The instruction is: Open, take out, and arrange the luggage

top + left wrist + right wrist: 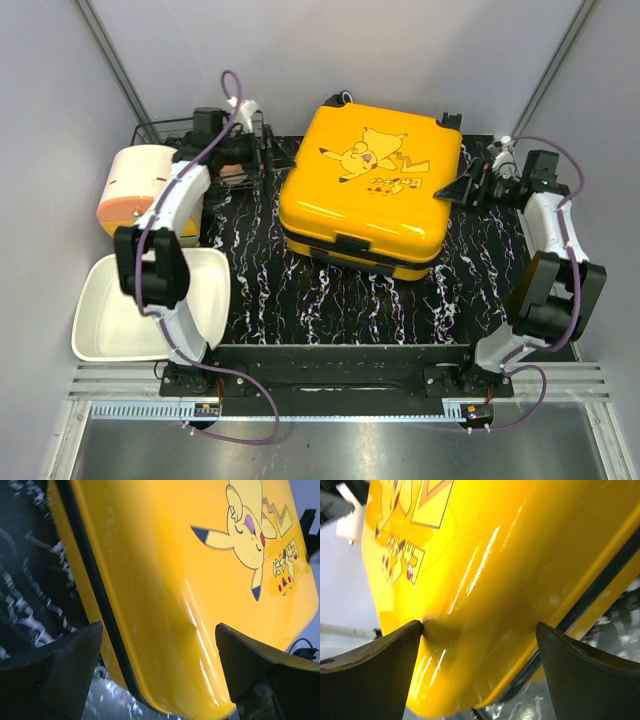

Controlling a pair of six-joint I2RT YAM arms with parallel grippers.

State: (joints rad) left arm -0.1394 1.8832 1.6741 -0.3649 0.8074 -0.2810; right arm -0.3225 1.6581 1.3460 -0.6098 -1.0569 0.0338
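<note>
The luggage [365, 190] is a yellow hard-shell suitcase with a Pikachu print. It lies flat and closed on the black marbled mat [330, 300]. My left gripper [264, 152] is open at the middle of its left side. In the left wrist view [159, 630] the jaws straddle the yellow shell [165, 580] and its black seam without closing on it. My right gripper [462, 188] is open at the suitcase's right side. In the right wrist view [479, 625] the jaws straddle the shell's edge [495, 570], and the left fingertip [412, 630] touches the shell.
A white rectangular tray [110, 310] sits at the near left, partly under the left arm. A cream-and-orange round container [135, 185] stands behind it. A black wire basket [165, 130] is at the far left. Grey walls close in the back and sides.
</note>
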